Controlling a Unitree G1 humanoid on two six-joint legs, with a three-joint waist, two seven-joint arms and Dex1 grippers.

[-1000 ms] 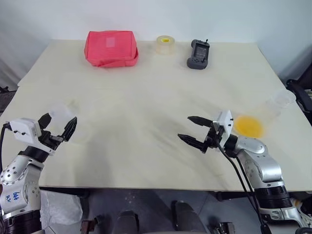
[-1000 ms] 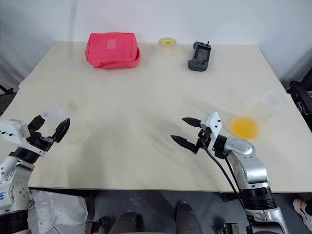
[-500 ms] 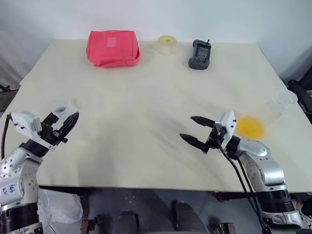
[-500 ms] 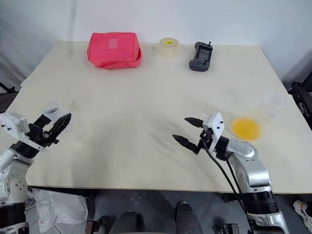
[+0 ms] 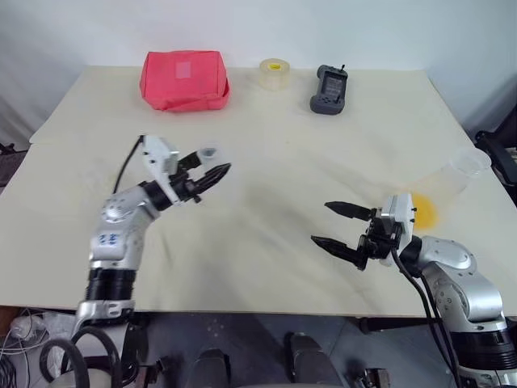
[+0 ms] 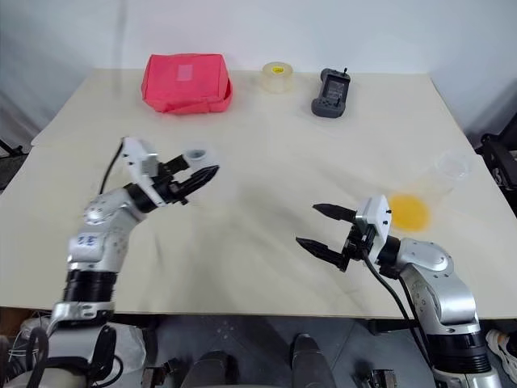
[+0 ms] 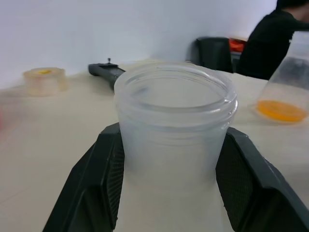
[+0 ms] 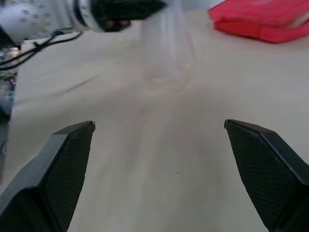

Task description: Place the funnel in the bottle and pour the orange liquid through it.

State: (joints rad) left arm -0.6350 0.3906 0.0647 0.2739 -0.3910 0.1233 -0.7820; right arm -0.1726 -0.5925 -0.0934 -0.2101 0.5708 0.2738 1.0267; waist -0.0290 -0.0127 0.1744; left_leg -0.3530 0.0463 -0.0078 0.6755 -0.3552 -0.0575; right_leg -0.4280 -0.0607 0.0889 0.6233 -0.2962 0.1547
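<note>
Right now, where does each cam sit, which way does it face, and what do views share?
Left and right eye: on the head, looking forward and down over the table; both arms show, left hand clamped on the bottle, right hand open.
Left wrist: along its own fingers, facing the bottle's neck, orange liquid beyond.
Right wrist: between its open fingers, facing the bottle in the left hand.
Shared: the bottle.

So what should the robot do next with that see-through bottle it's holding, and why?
Probably set the bottle down upright on the table near the middle. The left gripper holds it by the neck, off to the left, and its mouth has no funnel in it. The orange liquid sits in a container far to the right, past the open right gripper.
</note>
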